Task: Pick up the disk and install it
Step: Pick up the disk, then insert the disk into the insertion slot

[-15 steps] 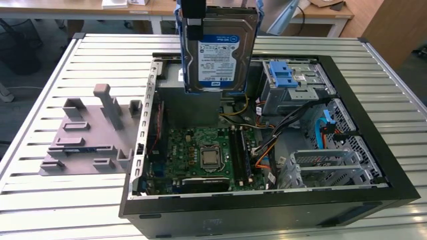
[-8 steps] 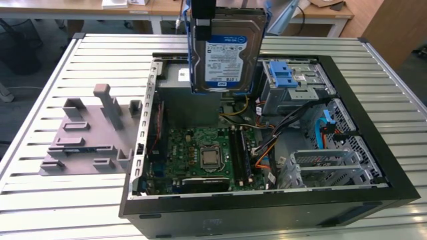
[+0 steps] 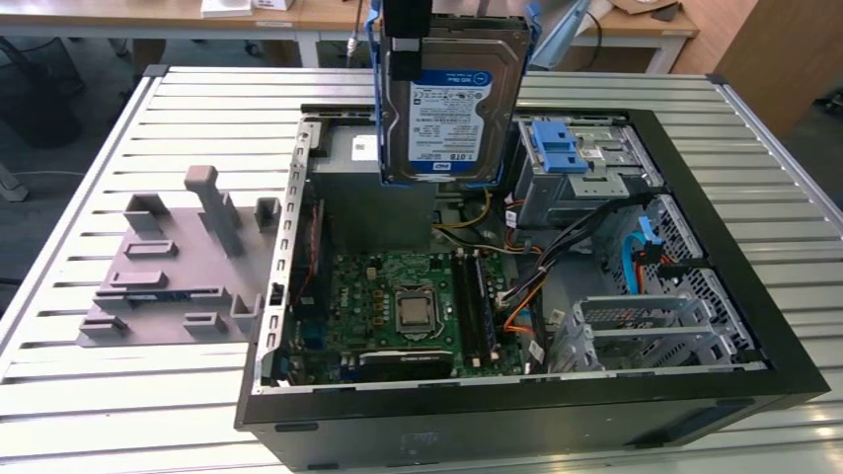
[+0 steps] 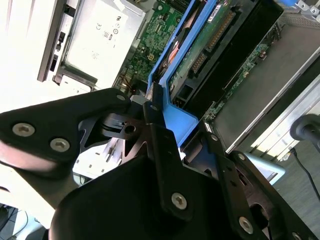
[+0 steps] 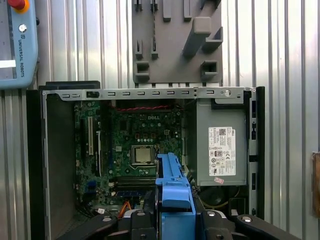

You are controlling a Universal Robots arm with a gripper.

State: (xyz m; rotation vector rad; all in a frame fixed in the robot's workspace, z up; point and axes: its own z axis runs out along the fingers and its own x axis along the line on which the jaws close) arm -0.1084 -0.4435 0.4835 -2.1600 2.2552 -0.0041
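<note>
The disk [image 3: 455,109] hangs upright in the air above the back of the open computer case [image 3: 527,400]. It is silver with a white and blue label and a blue carrier frame on its edges. My gripper [image 3: 406,44] is shut on the disk's upper end. In both wrist views the black fingers [image 4: 156,117] clamp the blue carrier frame [image 5: 172,192]. The disk's green circuit-board side [image 4: 215,35] shows in the second wrist view. Below the disk lie the motherboard [image 5: 142,145] and the grey power supply [image 5: 222,155].
A grey metal drive cage [image 3: 586,183] with a blue bracket [image 3: 560,148] stands at the case's back, toward the exterior view's right. Cables and a second cage [image 3: 658,331] fill that side. A grey fixture plate [image 3: 172,272] lies on the slatted table [image 3: 118,395]. A pendant [image 5: 17,45] rests nearby.
</note>
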